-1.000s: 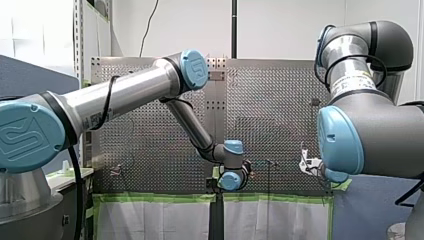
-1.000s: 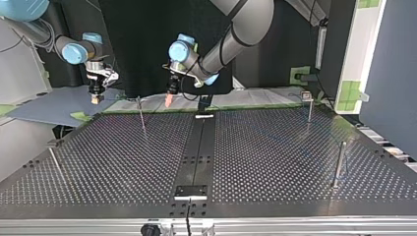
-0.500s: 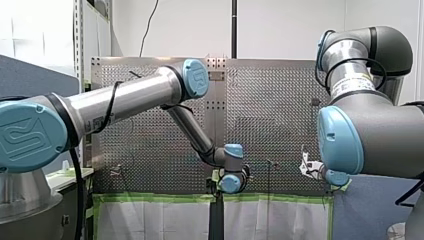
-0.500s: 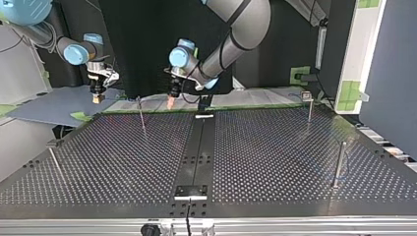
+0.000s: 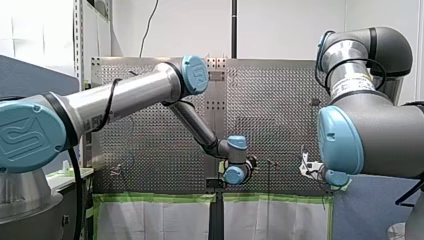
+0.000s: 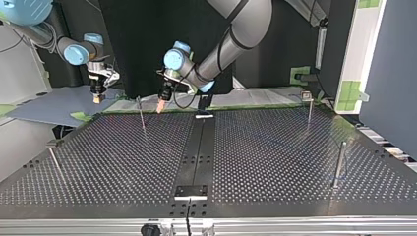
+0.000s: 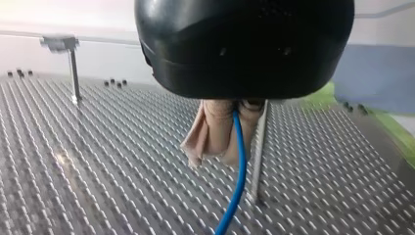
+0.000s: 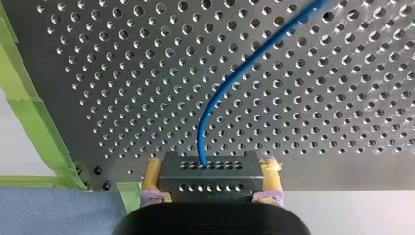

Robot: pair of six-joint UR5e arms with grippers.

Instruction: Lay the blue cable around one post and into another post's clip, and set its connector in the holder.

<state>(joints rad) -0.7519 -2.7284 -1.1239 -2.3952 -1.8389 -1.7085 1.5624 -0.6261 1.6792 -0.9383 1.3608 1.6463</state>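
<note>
**While both tools grip, the cable runs between them**

As my left tool (image 7: pixel 225 159) hangs over the desk (image 7: pixel 98 161), its beige pads (image 7: pixel 210 132) are pressed together on the cable (image 7: pixel 239 171). The cable comes out from between the pads and curves on ahead of the tool. A thin post (image 7: pixel 258 152) stands just beside the cable, close to the pads; I cannot tell whether the two touch. A second post (image 7: pixel 73 68), with a small head on top, stands well apart near the desk's edge.

In the right wrist view, my right tool (image 8: pixel 212 162) clamps the black connector (image 8: pixel 210 182) between its yellow pads (image 8: pixel 152 171), one on each side. The cable leaves the middle of the connector's face and arcs away ahead of the tool, over the desk's holes. Green tape (image 8: pixel 29 112) edges the desk beside this tool.

From the top view, the left tool hangs tilted above the desk's far edge, near the thin post. The right tool points down past the desk's far left corner, over a blue-grey sheet (image 6: pixel 49 105). The cable is too thin to make out there.
</note>
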